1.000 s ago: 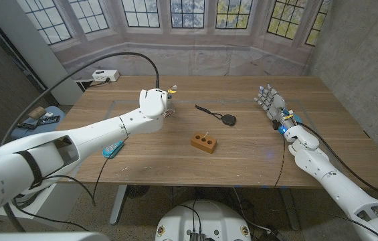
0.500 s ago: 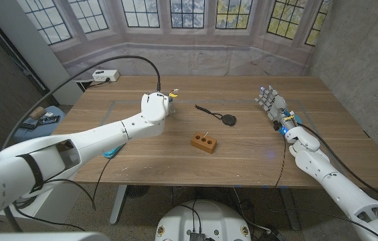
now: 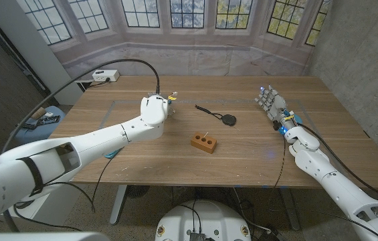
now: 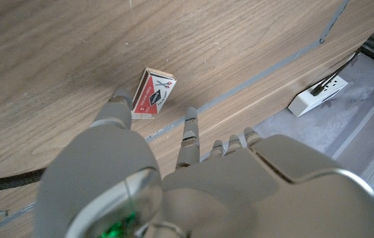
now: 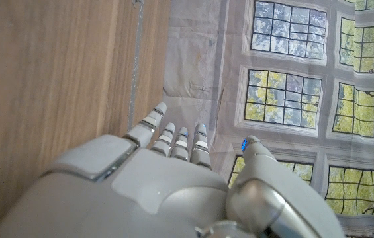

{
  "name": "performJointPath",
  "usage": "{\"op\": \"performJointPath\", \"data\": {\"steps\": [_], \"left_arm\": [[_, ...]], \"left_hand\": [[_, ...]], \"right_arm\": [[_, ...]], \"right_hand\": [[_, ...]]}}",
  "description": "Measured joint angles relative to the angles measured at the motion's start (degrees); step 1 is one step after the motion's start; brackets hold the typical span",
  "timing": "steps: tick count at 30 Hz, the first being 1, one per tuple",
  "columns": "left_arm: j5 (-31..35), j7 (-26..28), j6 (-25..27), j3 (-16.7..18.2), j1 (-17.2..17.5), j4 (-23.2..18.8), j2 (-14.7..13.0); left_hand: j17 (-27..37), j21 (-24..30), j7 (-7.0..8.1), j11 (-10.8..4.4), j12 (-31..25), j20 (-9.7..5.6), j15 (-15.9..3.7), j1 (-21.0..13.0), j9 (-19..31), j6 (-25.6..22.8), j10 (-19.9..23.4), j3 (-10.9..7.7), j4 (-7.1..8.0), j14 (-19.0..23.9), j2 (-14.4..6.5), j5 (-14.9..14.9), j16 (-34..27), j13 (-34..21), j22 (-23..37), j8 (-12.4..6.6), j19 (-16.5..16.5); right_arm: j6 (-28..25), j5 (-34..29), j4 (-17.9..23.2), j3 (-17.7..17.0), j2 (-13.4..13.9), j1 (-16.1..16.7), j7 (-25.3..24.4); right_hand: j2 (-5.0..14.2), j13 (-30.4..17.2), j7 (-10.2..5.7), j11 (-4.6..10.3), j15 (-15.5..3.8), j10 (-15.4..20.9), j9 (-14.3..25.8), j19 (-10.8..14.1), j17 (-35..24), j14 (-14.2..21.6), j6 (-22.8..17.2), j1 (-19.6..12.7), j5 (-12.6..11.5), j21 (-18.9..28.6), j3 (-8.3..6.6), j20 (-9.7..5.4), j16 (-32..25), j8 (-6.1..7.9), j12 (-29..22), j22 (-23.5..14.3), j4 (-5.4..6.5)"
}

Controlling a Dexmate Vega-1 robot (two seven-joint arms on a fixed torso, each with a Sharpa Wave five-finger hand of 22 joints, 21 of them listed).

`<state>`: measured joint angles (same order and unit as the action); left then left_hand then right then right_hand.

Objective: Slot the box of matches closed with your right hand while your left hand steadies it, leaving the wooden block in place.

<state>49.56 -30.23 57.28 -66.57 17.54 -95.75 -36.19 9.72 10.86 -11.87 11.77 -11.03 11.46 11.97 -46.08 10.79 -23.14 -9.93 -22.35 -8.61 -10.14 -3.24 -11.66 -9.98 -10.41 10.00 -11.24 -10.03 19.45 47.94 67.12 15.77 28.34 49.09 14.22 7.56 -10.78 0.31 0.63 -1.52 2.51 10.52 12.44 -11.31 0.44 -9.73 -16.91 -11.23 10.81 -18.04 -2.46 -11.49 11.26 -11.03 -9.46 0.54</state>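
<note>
Left robot hand (image 3: 154, 108) hovers over the matchbox (image 4: 153, 93) at upper centre-left of the worktop (image 3: 242, 157), fingers spread, gripping nothing — right robot hand (image 3: 273, 105) waits spread at right, wooden block (image 3: 204, 142) mid-frame.

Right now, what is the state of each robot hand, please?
Left robot hand: open, fingers apart over the box of matches, not gripping it.
Right robot hand: open, holding nothing.

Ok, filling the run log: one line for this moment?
left robot hand: over matchbox, not gripping | right robot hand: open, waiting far off | wooden block: in place
</note>
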Motion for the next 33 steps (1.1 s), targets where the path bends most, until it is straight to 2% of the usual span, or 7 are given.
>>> {"op": "performJointPath", "data": {"steps": [21,29,33], "left_arm": [[-1.8,2.7,-1.9,1.1,0.9,2.2,1.0],[-2.2,3.8,-2.2,1.1,1.2,2.6,1.2],[-2.3,4.5,-2.3,1.1,1.5,2.6,1.3]], "left_hand": [[0.0,0.0,0.01,0.00,0.0,0.00,0.00,0.0,0.0,-1.4,0.0,0.00,0.00,0.0,0.0,0.0,0.0,0.0,0.0,0.00,0.0],[0.0,0.4,0.84,0.70,-0.5,0.29,0.00,-0.6,0.0,-4.1,1.0,-0.01,0.00,0.0,-0.3,0.0,-0.2,0.0,0.0,-0.61,0.4],[0.0,0.5,1.14,0.51,-0.5,0.16,0.00,-0.8,0.0,-4.9,1.8,-0.25,-0.25,0.0,-0.1,0.0,-0.2,0.0,0.0,-0.67,1.2]], "right_arm": [[-0.4,-0.4,-0.9,0.3,-0.3,-1.0,-0.2],[-0.6,-0.5,-0.9,0.4,-0.3,-1.0,-0.3],[-0.7,-0.5,-0.7,0.4,-0.3,-0.8,-0.3]], "right_hand": [[0.26,0.0,-0.01,0.00,0.00,0.0,0.0,0.0,0.0,0.0,0.0,0.3,0.0,0.0,-0.07,0.00,0.0,0.00,0.0,0.0,-0.07],[0.26,0.0,-0.01,0.00,0.00,0.0,0.0,0.0,0.0,0.0,0.0,0.3,0.0,0.0,-0.31,0.00,0.0,0.00,0.0,0.0,-0.31],[0.26,0.0,-0.01,0.00,0.00,0.0,0.0,0.0,0.0,0.0,0.0,0.3,0.0,0.0,-0.31,0.00,0.0,0.00,0.0,0.0,-0.31]]}}
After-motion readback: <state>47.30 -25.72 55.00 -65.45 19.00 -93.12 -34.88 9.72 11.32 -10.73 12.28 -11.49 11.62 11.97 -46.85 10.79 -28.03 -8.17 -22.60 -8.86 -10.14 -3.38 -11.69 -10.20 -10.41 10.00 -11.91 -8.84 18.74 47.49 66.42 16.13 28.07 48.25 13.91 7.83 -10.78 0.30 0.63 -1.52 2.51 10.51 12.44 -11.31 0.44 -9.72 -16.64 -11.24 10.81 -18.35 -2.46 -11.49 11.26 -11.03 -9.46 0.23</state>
